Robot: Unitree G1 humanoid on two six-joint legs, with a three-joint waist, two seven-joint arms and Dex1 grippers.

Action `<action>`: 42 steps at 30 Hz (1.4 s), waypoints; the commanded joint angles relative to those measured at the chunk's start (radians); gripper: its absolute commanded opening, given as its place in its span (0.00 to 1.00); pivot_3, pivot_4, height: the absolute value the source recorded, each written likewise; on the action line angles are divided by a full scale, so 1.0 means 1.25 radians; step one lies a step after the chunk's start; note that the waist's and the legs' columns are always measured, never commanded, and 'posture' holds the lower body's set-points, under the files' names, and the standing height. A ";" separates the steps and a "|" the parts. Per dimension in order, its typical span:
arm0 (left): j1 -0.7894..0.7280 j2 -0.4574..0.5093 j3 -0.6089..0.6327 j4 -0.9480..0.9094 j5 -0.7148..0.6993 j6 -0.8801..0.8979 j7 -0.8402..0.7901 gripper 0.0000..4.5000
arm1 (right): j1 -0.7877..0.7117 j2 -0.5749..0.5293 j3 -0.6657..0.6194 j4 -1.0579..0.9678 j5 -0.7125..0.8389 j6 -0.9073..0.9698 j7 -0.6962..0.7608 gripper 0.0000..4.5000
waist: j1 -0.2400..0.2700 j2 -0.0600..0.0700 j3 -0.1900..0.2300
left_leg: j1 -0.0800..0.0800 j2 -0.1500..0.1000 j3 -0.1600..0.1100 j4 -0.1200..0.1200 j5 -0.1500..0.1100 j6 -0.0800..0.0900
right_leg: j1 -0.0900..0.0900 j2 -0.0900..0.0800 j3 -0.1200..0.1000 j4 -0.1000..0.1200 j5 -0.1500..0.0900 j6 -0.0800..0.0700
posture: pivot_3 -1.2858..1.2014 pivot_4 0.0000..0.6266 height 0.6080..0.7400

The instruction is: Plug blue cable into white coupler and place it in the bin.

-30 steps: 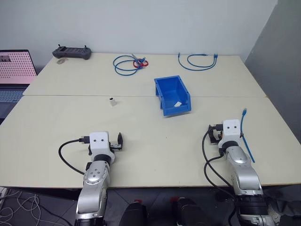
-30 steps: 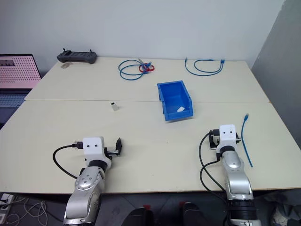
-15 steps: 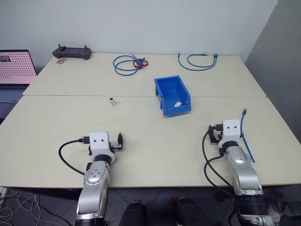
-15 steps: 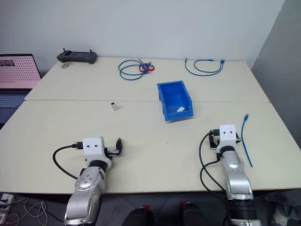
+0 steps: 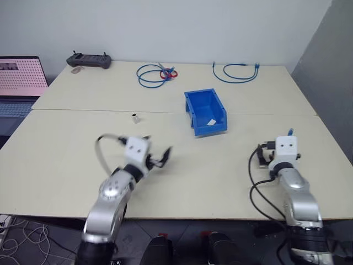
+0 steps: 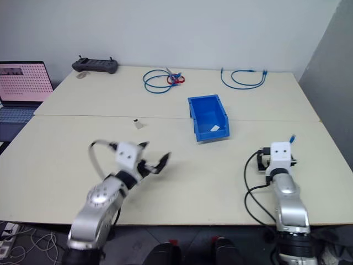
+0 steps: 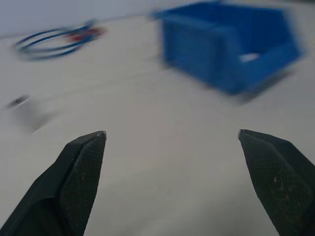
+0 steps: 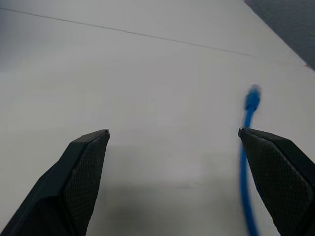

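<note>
- On the tabletop (image 5: 66,143) we see the bin (image 5: 205,112) near the middle, its cut-away lip toward us, with a small white scrap lying inside.
- We find the coupler (image 5: 134,117) standing alone to the left of the bin, well apart from it, just on our side of the seam between the two table halves.
- Our left end effector (image 5: 163,156) hangs above the surface with its fingers (image 7: 81,169) spread wide and nothing between them; it points toward the bin, which its wrist camera shows ahead, blurred.
- Our right end effector (image 8: 172,142) is likewise released and empty, fingers wide apart, low over the right part of the tabletop.
- We see the cable (image 8: 248,147) lying on the surface just beside the right end effector's outer finger, not touching it as far as we can tell; from the head camera its far plug (image 5: 290,132) peeks out past the right wrist.
- At the far edge lie a coiled cable with a red piece (image 5: 155,74), a looped cable (image 5: 236,70) and a dark controller (image 5: 88,59); a laptop (image 5: 19,83) sits off to the left.
</note>
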 commanded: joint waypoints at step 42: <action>-0.216 0.026 -0.152 0.267 0.004 -0.148 -0.412 1.00 | -0.244 -0.165 0.072 0.562 0.068 -0.114 0.330 0.01 | -0.022 0.001 -0.001 | 0.002 0.003 0.000 0.000 0.000 0.000 | 0.001 0.004 0.003 0.001 0.001 -0.004 | 0.52 0.24 1.00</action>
